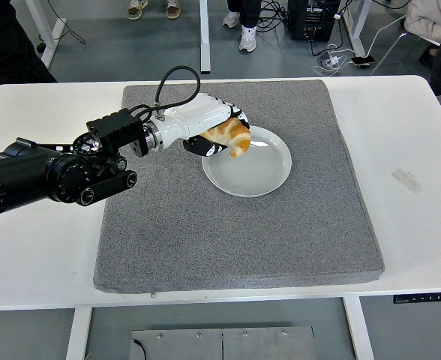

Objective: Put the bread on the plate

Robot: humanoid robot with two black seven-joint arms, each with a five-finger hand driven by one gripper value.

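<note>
Left hand (219, 135): fingers curled around the bread (229, 136), holding it.
Bread: over the plate's left rim.
Plate (265, 178): on the grey mat (235, 240), mid-counter (40, 247).
</note>
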